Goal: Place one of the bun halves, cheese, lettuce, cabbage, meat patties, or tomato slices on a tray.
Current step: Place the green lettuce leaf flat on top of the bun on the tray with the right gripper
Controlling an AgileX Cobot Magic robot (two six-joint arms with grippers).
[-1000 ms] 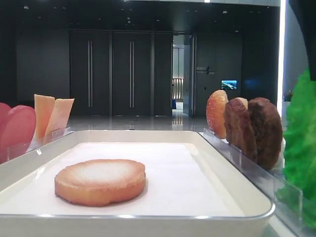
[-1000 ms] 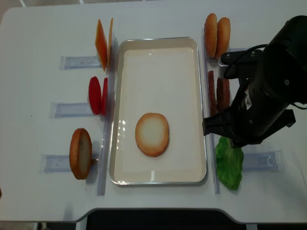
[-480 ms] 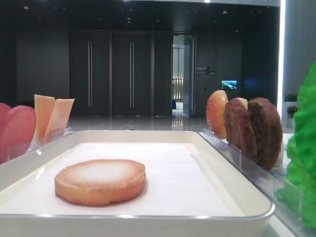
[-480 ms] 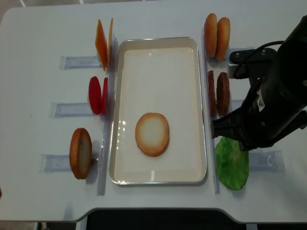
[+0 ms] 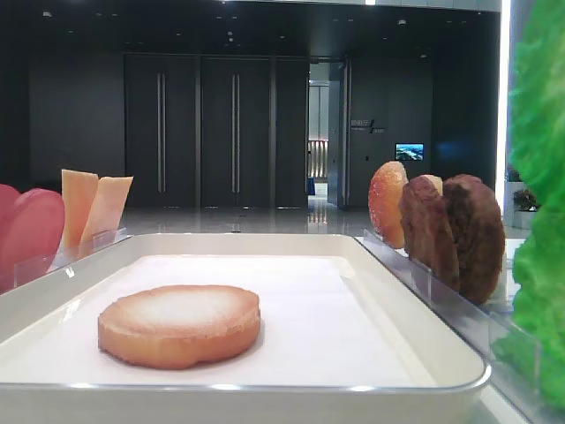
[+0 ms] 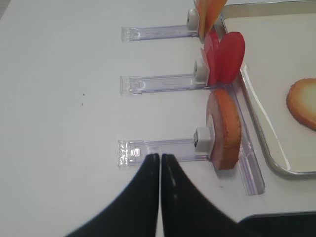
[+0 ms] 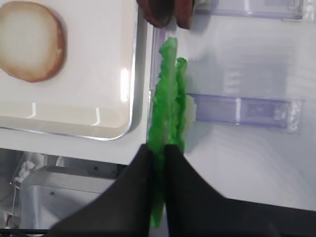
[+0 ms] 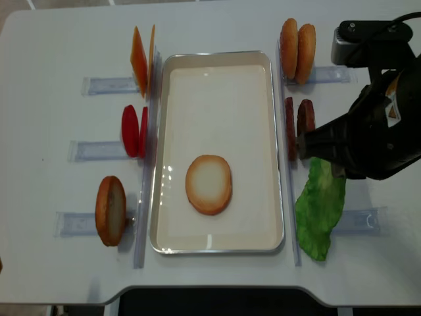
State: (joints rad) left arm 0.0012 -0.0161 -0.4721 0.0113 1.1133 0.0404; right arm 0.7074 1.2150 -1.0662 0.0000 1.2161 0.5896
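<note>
The left gripper (image 6: 159, 163) hangs with jaws pressed together on nothing, beside the holder with the upright bun half (image 6: 224, 128), out of the coming move. Right of it, the tray (image 8: 217, 60) carries one bun half (image 8: 208, 184) flat on its floor. Further right, the right gripper (image 7: 157, 154) is clamped on the lettuce (image 7: 167, 103), which hangs edge-on just outside the tray's right rim, its long axis parallel to that rim. The tray lies to the leaf's left, so the carry likely goes leftward over the rim.
</note>
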